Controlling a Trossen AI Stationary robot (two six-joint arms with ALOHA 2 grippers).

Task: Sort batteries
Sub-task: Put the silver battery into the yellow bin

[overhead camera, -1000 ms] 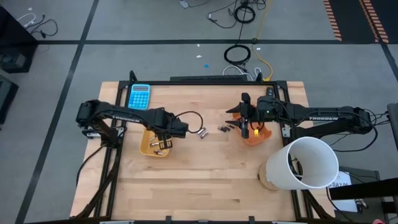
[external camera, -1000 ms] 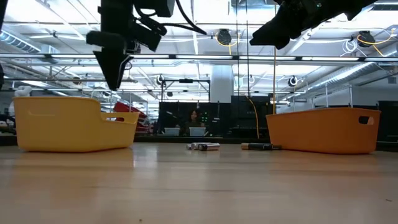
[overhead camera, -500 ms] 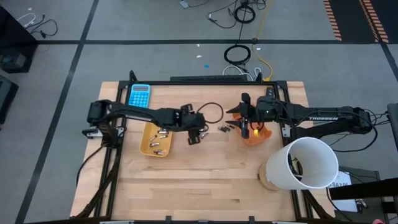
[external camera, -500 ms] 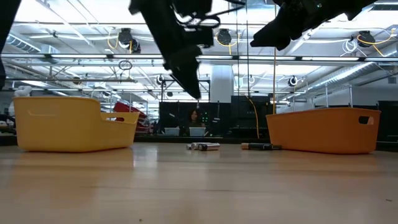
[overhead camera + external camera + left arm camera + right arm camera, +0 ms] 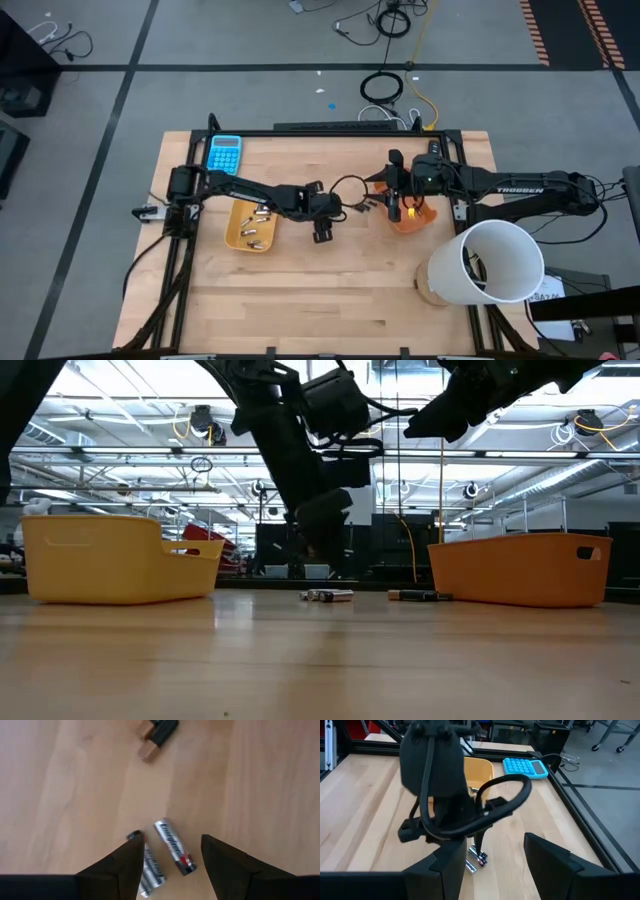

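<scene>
The left gripper [image 5: 170,857], fingers spread and empty, has travelled from the yellow tray [image 5: 238,238] toward three o'clock, now above three silvery batteries [image 5: 172,846]; right gripper [image 5: 487,865] unmoved, open.

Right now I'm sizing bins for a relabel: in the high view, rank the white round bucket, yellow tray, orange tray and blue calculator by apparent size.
1. White round bucket, though it stands taller, so nearer the camera.
2. Yellow tray.
3. Orange tray, partly hidden by the arm, so unsure.
4. Blue calculator.
</scene>
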